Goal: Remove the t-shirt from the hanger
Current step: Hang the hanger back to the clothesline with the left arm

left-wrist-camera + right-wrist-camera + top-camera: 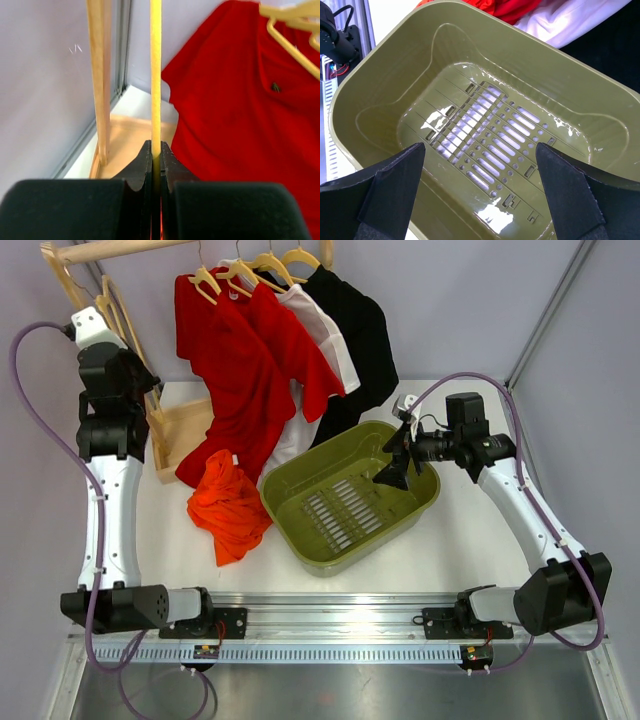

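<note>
My left gripper (156, 147) is shut on a thin yellow hanger (156, 70), seen edge-on and bare. In the top view it is high at the left (148, 390), beside the rack's wooden post. An orange t-shirt (230, 505) lies crumpled on the table, left of the green basket (415, 508). A red t-shirt (240, 105) hangs on a hanger (295, 30) to the right of my left gripper. My right gripper (480, 150) is open and empty above the basket's inside (385, 90); it also shows in the top view (398, 460).
A wooden rail (110, 250) carries red (240, 360), white (325, 330) and black (360, 340) shirts on hangers. The rack's wooden base (190, 425) sits at the back left. One bare hanger is at the rail's left end.
</note>
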Robot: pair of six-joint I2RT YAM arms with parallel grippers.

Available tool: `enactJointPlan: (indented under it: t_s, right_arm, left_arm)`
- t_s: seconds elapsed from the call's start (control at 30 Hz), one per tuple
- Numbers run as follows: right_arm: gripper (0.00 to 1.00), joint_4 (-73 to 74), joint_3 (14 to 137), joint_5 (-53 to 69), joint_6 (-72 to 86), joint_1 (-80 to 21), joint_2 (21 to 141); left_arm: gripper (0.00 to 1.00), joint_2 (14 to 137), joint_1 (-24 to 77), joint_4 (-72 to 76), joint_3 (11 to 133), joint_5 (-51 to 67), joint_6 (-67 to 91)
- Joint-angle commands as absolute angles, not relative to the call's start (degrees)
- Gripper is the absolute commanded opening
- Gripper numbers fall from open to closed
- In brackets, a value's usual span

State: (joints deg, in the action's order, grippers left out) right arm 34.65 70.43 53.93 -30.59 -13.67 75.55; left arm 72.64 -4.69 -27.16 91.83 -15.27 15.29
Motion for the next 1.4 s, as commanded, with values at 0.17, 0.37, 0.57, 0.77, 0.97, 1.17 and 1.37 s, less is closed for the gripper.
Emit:
enactJointPlan:
  t_s: [0.17, 0.37, 0.57, 0.77, 0.97, 1.17, 1.37]
  right_arm:
    - [1.00, 33.9, 70.0, 57.2, -31.2, -12.5, 74.4]
    - [0.99, 33.7, 69.8, 57.7, -31.2, -11.9, 74.5]
    - [0.99, 33.5, 69.3, 58.6, -31.3, -10.6, 74.3]
    - [0.99, 33.3, 68.9, 59.5, -31.4, -9.6, 74.3]
    - [0.99, 33.9, 68.6, 60.6, -32.6, -9.1, 74.3]
    - [0.99, 35.0, 68.5, 61.5, -34.8, -8.8, 73.7]
    - [0.99, 35.9, 68.5, 61.2, -36.6, -7.8, 73.4]
  left_arm:
    - [0.00, 80.9, -7.8, -21.0, 104.1, -14.2, 15.4]
    - [0.00, 87.1, -9.8, -22.9, 108.9, -11.3, 16.8]
    - [0.00, 91.4, -10.6, -23.8, 110.5, -9.7, 17.8]
    - [0.00, 93.5, -10.8, -25.1, 110.9, -7.8, 18.0]
    - [0.34, 89.7, -10.8, -23.6, 106.3, -6.4, 18.3]
    - [0.72, 82.2, -11.7, -23.1, 100.7, -1.6, 19.3]
    - [0.98, 71.2, -12.3, -24.8, 94.1, 1.5, 19.6]
